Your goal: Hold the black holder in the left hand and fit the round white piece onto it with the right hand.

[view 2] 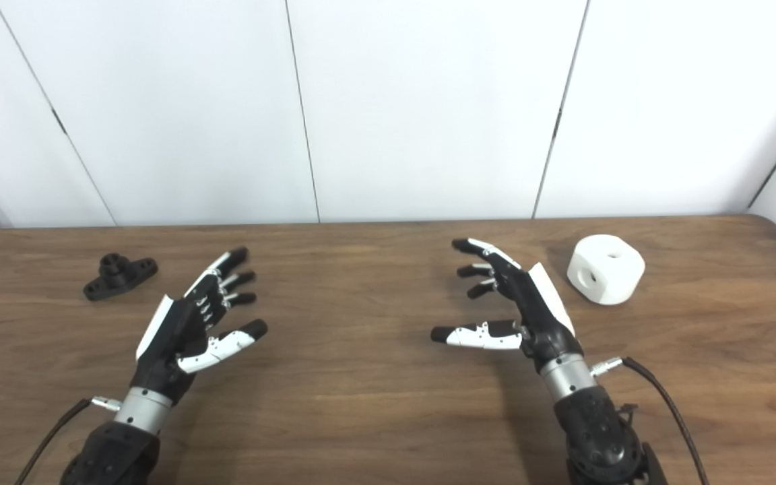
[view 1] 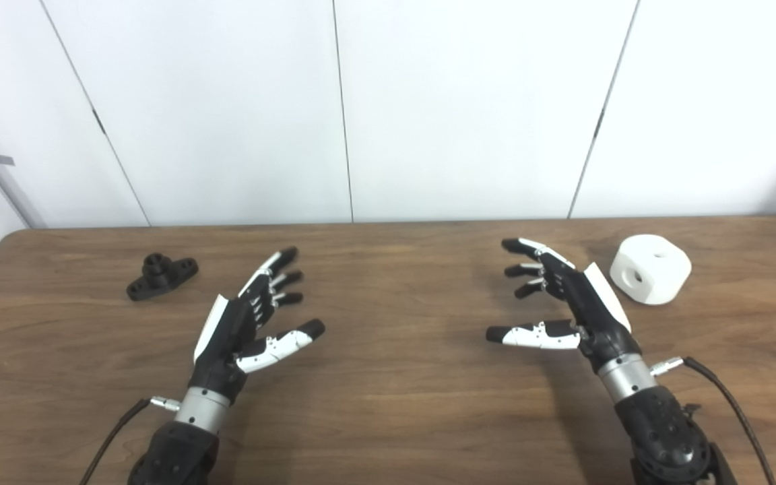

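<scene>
Both hands, left [view 1: 243, 323] and right [view 1: 566, 303], hover spread and empty. The holder [view 1: 161, 275] lies far left on the counter [view 1: 401, 404], the white piece [view 1: 651, 268] far right. Both look rigid and light; the holder's flat base probably suits pinching, the piece's rounded sides.

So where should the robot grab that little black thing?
Probably by the raised round post in the middle of the black holder, coming from above with the left hand. The flat ears on both sides lie low on the table, leaving little for fingers to pinch.

Bare wooden table [view 1: 395, 404] between both hands, black holder [view 1: 161, 275] unobstructed — white piece [view 1: 651, 268] too
</scene>
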You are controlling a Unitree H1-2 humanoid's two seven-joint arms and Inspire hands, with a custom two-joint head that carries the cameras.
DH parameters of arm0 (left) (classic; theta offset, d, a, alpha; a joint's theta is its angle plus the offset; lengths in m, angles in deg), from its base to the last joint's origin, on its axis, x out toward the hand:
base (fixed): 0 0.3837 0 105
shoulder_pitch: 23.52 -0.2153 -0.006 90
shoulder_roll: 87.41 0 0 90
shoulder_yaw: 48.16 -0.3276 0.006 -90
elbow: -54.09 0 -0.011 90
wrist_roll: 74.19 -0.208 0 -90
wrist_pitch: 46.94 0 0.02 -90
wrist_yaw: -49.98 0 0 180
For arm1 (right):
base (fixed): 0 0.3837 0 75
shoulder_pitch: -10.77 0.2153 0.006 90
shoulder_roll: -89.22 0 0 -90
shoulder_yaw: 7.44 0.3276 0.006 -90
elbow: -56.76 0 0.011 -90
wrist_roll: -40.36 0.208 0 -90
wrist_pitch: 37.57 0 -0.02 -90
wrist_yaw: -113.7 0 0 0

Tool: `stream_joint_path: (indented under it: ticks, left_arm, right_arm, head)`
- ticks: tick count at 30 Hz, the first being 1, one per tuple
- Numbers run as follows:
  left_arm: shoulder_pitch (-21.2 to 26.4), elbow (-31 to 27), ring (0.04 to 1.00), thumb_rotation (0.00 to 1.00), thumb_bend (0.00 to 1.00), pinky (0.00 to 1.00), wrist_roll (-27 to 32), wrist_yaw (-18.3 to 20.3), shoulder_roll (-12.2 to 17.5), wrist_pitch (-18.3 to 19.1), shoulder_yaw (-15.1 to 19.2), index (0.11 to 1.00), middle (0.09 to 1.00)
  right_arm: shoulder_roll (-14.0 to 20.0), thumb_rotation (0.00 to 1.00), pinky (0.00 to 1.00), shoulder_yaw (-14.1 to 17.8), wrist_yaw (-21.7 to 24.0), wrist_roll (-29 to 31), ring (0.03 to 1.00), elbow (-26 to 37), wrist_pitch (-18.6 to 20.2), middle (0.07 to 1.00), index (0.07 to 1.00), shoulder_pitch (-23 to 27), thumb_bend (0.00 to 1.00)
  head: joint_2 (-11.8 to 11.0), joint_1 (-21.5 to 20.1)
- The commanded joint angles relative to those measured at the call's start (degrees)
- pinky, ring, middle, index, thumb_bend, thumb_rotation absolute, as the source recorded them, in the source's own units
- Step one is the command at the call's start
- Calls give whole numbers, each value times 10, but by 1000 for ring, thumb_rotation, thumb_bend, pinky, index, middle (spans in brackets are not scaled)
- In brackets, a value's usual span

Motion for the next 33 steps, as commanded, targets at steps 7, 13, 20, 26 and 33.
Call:
stream_joint_path:
  ticks: [7,13,20,26,33]
  left_arm:
    - [12,-21,930,240,854,783,2,-1,5,-7,1,986,976]
    - [12,-20,920,212,820,768,1,-1,6,-9,-1,979,965]
    - [14,-19,916,214,818,775,0,0,6,-5,-3,974,961]
    - [17,-16,915,201,805,791,0,1,7,-7,-4,976,960]
    - [17,-18,916,191,801,799,5,4,8,-6,-4,979,961]
  right_arm:
    - [7,336,676,0,4,5,838,20,-6,915,889,15,916]
    - [6,339,680,0,6,6,836,22,-4,915,890,15,918]
    - [8,322,680,0,6,5,831,21,-6,916,891,16,899]
    - [7,320,681,1,6,7,828,18,-8,917,891,19,896]
    - [5,311,676,1,3,6,826,19,-8,914,889,21,896]
  head:
    - [1,1]
    - [3,0]
    - [2,1]
    - [-1,2]
    - [0,1]
